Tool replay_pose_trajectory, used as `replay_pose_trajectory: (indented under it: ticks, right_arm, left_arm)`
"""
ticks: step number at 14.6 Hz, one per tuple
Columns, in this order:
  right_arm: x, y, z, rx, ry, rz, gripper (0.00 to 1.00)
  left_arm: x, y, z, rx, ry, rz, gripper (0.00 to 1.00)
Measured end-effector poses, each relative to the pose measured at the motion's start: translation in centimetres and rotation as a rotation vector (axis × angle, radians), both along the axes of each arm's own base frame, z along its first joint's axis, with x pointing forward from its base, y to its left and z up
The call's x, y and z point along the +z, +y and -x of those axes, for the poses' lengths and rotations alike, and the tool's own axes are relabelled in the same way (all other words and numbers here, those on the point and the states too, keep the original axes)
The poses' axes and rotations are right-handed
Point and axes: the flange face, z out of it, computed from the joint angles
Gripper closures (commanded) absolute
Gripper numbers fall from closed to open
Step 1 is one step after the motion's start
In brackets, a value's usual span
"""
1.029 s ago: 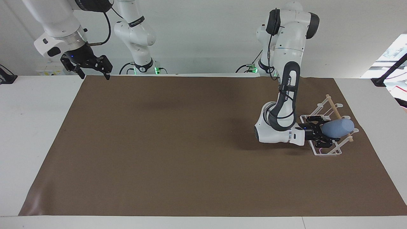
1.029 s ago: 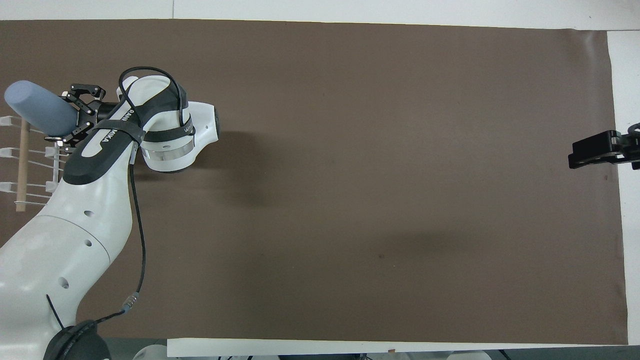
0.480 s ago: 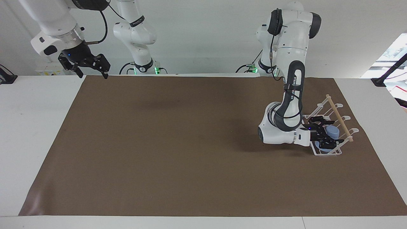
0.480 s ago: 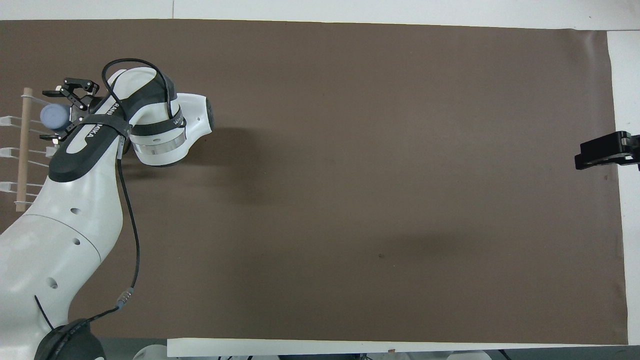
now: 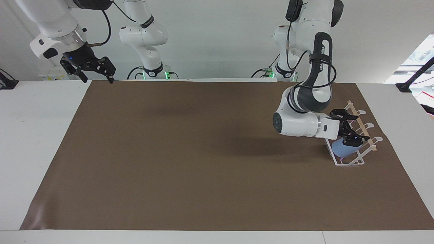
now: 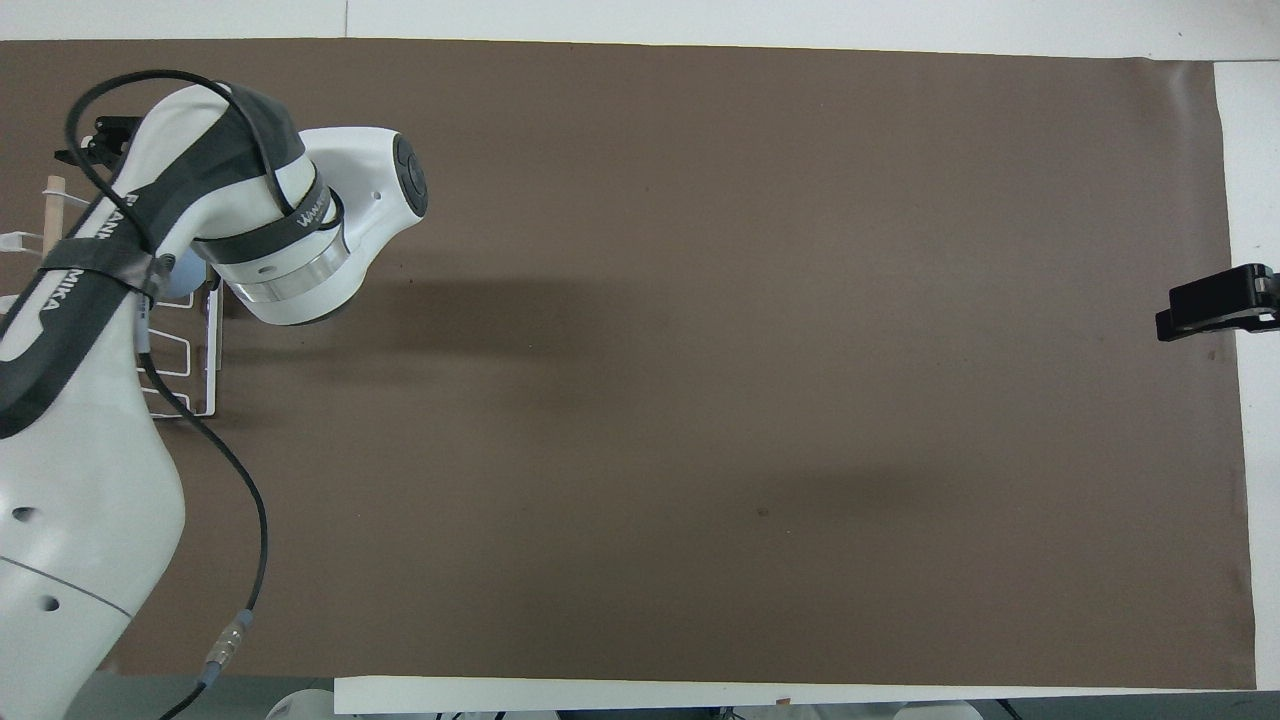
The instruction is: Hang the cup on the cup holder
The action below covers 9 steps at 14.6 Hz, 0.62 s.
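The light-blue cup [image 5: 340, 148] rests tilted on a slanted prong of the white wire cup holder [image 5: 354, 158], at the holder's end farthest from the robots. The holder stands at the left arm's end of the table, with its wooden rod [image 5: 361, 125] across the top. My left gripper [image 5: 350, 127] is open and empty just above the cup. In the overhead view the left arm hides most of the holder [image 6: 211, 352], and only a sliver of the cup [image 6: 184, 281] shows. My right gripper [image 5: 97, 79] is open and waits over the mat's edge at the right arm's end.
A brown mat [image 5: 190, 152] covers the table. The white table top [image 5: 37, 135] shows around it. The right gripper shows at the edge of the overhead view [image 6: 1214, 304].
The left gripper brought the cup down onto the holder's prong, let go and rose above it. The left arm lifted. The right gripper drifted slightly outward.
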Motion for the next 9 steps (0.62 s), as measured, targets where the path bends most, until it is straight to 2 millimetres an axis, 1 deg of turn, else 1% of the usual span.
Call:
replay_pose_trajectory:
  ticks: [1,3,5,6,7,9]
  right_arm:
    - [0.0,-0.2,0.0,-0.004,0.000,0.001,0.01]
    - [0.0,0.0,0.0,-0.002,0.000,0.003,0.01]
    - [0.0,0.3,0.0,0.003,0.000,0.003,0.01]
    - [0.0,0.3,0.0,0.004,0.001,0.003,0.01]
    - [-0.1,0.3,-0.1,0.003,0.002,0.003,0.01]
    - [-0.2,0.2,-0.1,0.002,0.005,0.003,0.01]
  left_arm:
    - [2.0,0.5,0.5,0.017,0.044,0.068,0.01]
    - [6.8,2.6,1.9,0.036,0.141,0.235,0.01]
    - [10.0,4.7,3.3,0.021,0.222,0.435,0.01]
    - [11.0,5.6,4.0,-0.005,0.283,0.531,0.01]
    - [11.5,6.2,4.5,-0.036,0.354,0.605,0.01]
    - [11.9,7.2,4.9,-0.126,0.496,0.753,0.01]
